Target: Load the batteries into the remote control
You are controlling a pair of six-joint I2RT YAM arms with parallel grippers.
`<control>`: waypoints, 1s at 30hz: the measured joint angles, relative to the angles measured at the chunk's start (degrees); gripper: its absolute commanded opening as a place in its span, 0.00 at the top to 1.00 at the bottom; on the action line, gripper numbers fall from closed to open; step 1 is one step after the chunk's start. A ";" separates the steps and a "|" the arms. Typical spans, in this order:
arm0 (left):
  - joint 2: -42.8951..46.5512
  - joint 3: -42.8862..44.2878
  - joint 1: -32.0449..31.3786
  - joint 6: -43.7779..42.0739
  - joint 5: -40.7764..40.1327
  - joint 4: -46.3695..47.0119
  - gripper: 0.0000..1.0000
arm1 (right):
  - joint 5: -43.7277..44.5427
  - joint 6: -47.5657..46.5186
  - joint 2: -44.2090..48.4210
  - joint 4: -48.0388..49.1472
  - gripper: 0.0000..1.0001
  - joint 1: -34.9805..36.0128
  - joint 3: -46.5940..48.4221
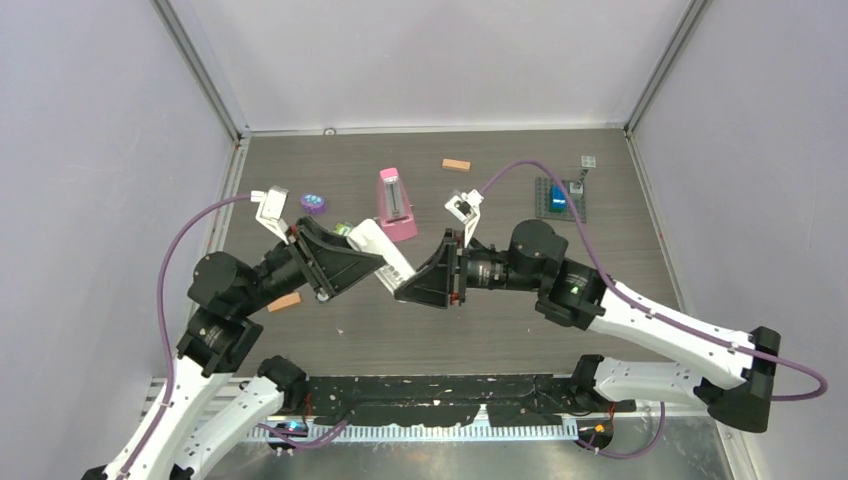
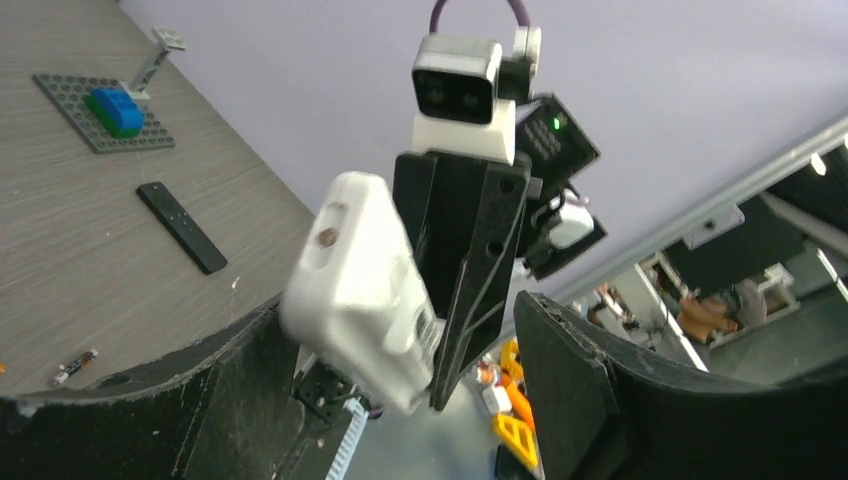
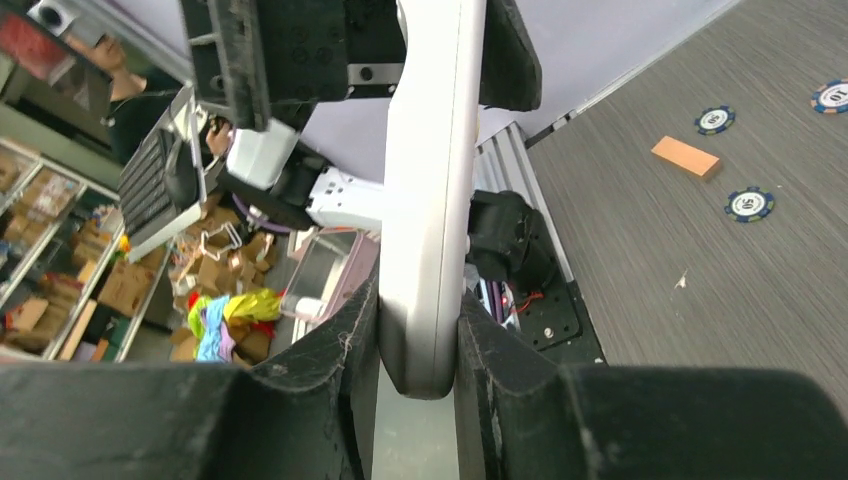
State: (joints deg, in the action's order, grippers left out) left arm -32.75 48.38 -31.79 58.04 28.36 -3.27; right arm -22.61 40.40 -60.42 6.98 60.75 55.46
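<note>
- Held off the table (image 2: 60, 250), in mid-air between the two arms: the white remote control (image 1: 381, 252), slanting from upper left to lower right in the top view.
- Clamped across its thin dimension at one end by the right gripper (image 3: 418, 335), one pad flat on each broad face, no gap on either side.
- Spread wide around the other end: the left gripper (image 2: 400, 315), jaws clear of the casing on both sides and, by the look of it, carrying none of the load.
- Lying on the table, well apart from the held casing: one tiny slim cell, probably one of the batteries (image 2: 75, 367). Too small to be sure of colour; the others not made out.
- Also flat on the table: a black remote (image 2: 182, 227), and beyond it a grey baseplate (image 2: 60, 95) carrying a blue brick (image 2: 112, 110).
- Cannot tell whether the battery door is on or off.
- Handling, as a judgement: rigid, light plastic shell with a smooth, glossy skin, so likely to pivot or slide when pinched at one end only. Better gripped across the flat faces, away from the battery door.
- Cells judged hard, light, round and ready to roll. Best pinched across the barrel at mid-length, leaving both ends free for seating.
</note>
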 measured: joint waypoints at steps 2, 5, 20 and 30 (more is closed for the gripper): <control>-0.24 1.86 0.96 -1.75 4.44 -1.57 0.25 | -2.91 -2.03 1.46 -5.29 0.95 -0.68 2.38; -1.42 4.20 1.20 -4.59 10.86 -4.09 0.28 | -7.10 -4.26 4.07 -10.84 0.94 -1.36 4.87; -4.55 5.07 1.22 -7.82 24.83 -7.28 0.36 | -16.13 -14.64 4.09 -32.39 0.93 -1.64 11.17; -4.66 1.18 1.22 -7.56 26.80 -6.93 0.56 | -17.14 -16.83 0.85 -35.76 0.92 -1.64 11.93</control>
State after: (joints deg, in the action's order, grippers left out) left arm -37.41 49.56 -30.57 50.48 55.16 -10.20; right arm -39.75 23.57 -59.57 -28.77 59.11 67.40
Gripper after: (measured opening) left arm 0.521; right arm 0.320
